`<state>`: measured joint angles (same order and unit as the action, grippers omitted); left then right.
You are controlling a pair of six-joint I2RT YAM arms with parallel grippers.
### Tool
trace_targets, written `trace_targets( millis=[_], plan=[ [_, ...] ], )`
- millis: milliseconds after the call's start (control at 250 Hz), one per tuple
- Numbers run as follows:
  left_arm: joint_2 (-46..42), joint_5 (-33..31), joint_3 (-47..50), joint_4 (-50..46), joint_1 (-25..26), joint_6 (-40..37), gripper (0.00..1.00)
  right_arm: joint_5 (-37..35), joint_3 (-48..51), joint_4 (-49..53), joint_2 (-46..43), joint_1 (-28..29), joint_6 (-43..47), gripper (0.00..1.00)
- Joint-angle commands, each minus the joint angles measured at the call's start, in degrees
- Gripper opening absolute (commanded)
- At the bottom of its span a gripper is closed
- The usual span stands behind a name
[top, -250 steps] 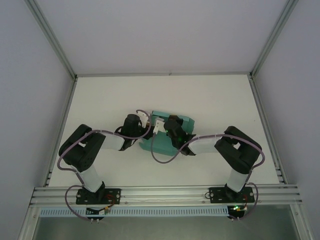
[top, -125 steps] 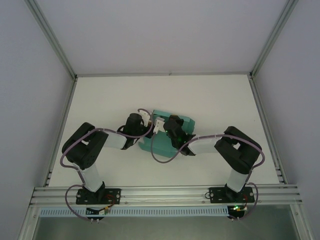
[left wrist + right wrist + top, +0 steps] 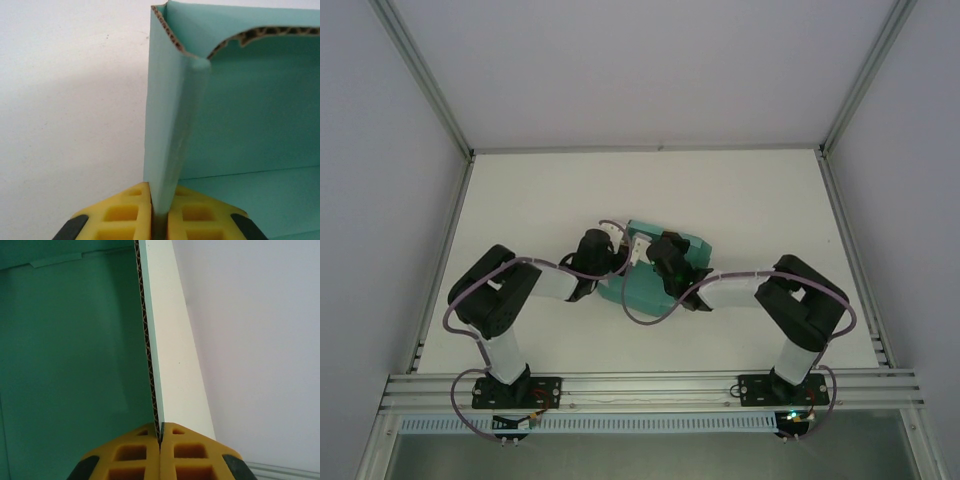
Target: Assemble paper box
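The teal paper box (image 3: 642,288) lies at the middle of the white table (image 3: 760,200), where it lay a second ago. The left arm has edged right, closer to it. The left tool (image 3: 160,202) is clamped on an upright folded wall at the box's left side. The right tool (image 3: 160,432) tightly pinches the edge of a raised corrugated panel.
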<state>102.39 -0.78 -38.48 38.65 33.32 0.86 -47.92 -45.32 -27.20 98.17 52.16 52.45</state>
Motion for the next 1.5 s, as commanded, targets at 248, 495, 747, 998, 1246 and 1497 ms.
trace_targets(
  millis=[248, 495, 747, 998, 1246, 1497],
  plan=[
    [2.6, -0.5, 2.8, 13.5, 2.3, -3.3, 0.0, 23.8, -2.0, 26.3, -20.0, -2.1, -28.5, 0.66],
    [4.9, -0.4, 5.2, 20.8, 3.8, -3.2, 0.0, 40.1, -8.7, 35.9, -24.5, -17.1, -48.3, 0.88],
    [7.0, -1.4, 5.5, 21.6, 4.4, -3.4, 0.0, 39.5, -20.3, 37.9, -8.8, -17.6, -47.6, 0.88],
    [6.6, -2.3, 4.1, 18.0, 4.9, -3.4, 0.04, 45.0, -23.1, 40.0, -0.7, -17.4, -46.0, 0.83],
    [4.1, -4.1, -0.5, 6.7, 5.0, -3.2, 0.17, 44.4, -20.7, 41.1, 2.2, -17.1, -43.8, 0.79],
    [1.2, -8.3, -2.2, 3.6, 5.0, -0.4, 0.3, 44.1, -18.9, 40.7, 1.8, -17.0, -43.6, 0.77]
  ],
)
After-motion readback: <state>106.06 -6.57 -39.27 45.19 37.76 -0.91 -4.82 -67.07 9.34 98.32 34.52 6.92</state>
